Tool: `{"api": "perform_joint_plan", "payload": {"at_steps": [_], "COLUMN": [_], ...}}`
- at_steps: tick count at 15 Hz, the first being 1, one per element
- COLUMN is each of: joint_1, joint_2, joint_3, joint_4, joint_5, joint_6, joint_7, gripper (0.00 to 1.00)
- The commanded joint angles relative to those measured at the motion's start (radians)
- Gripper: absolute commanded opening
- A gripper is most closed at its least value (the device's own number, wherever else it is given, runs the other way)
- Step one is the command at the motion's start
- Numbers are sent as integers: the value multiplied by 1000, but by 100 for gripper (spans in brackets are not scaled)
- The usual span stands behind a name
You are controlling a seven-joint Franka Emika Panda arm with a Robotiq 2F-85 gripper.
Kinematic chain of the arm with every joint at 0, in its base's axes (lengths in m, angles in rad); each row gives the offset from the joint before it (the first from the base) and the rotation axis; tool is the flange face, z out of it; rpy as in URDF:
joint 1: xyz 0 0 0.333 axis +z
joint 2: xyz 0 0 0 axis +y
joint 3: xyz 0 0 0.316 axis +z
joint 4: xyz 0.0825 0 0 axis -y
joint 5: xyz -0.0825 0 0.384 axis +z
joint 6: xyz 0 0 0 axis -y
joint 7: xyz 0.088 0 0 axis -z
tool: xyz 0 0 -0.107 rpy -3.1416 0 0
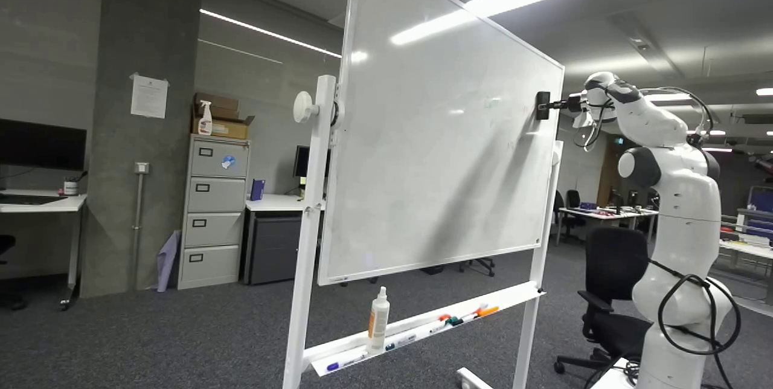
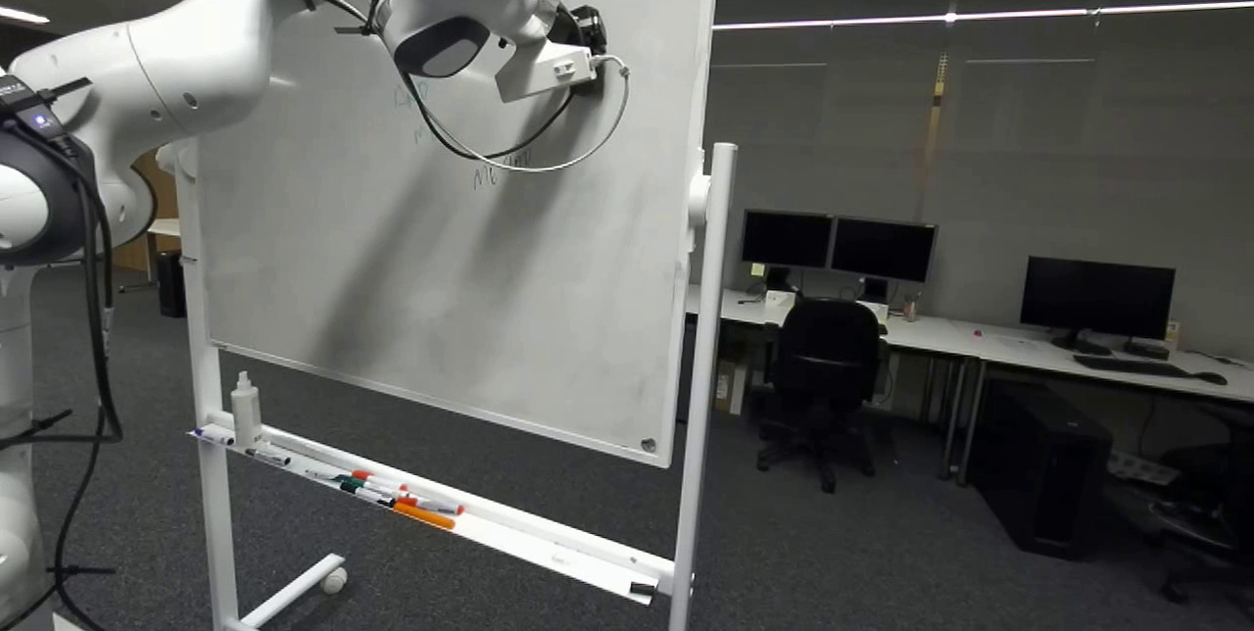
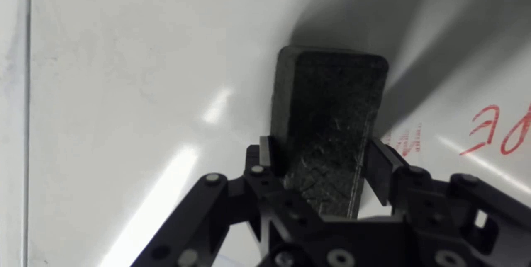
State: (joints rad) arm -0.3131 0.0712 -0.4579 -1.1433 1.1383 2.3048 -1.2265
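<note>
My gripper (image 3: 321, 146) has its two fingers against the sides of a black block-shaped eraser (image 3: 336, 88) in the wrist view. The eraser is upright and appears to lie against the whiteboard (image 3: 124, 51). In an exterior view the gripper (image 1: 558, 105) holds the eraser (image 1: 543, 106) at the board's upper part, near a side edge. In an exterior view the gripper (image 2: 585, 28) is partly behind the wrist, and the eraser is mostly hidden. Red writing (image 3: 485, 130) is on the board to the right of the eraser, with fainter red strokes (image 3: 406, 140) closer to it.
The board's stand has a tray (image 1: 513, 295) below, holding a white spray bottle (image 1: 378, 319), several markers and an orange pen (image 2: 423, 513). A black chair (image 1: 616, 268) stands beside the arm. A cable loop (image 2: 622, 112) hangs from the wrist near the board.
</note>
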Motion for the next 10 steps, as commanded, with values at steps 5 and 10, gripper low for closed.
{"api": "perform_joint_plan", "payload": {"at_steps": [5,10], "joint_1": [90,137], "joint_2": [-97,-236], "joint_3": [86,177], "joint_4": [-90,-282], "joint_5": [-109,-179], "joint_6": [9,48], "joint_7": [-33,-55], "gripper": [34,34]}}
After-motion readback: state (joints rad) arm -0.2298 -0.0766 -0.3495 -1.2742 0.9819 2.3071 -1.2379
